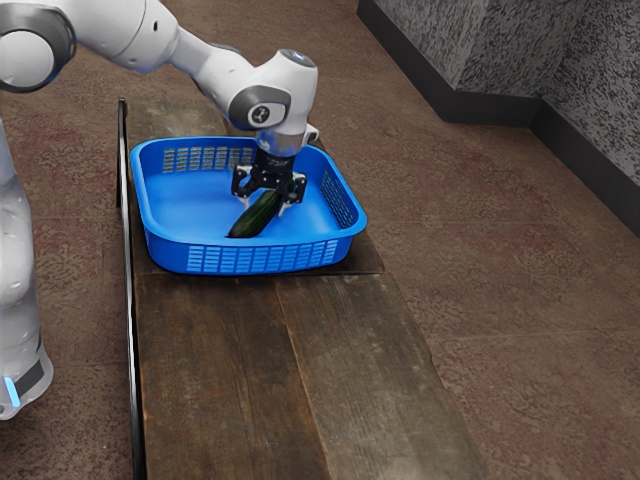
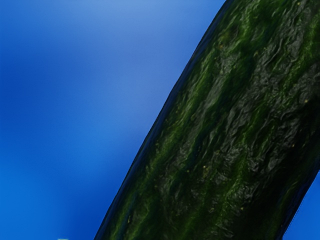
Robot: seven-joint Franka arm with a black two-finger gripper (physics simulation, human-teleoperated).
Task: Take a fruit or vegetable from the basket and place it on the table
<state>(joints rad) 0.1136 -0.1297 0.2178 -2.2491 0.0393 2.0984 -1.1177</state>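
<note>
We're at grab step imo: claw (image 1: 263, 208) spread open astride cucumber (image 1: 250, 219), nothing gripped. It's down in blue basket (image 1: 262, 258), toward edge nearest exterior camera. Next we gotta squeeze both sides, then lift.

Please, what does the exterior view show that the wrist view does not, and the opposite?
Exterior view: the arm, the black pincer, the basket's rim, the wooden table, the floor and grey walls.
Wrist view: wrinkles and pale specks on the vegetable's skin.
Shared: the dark green vegetable and the blue inside of the basket.
</note>
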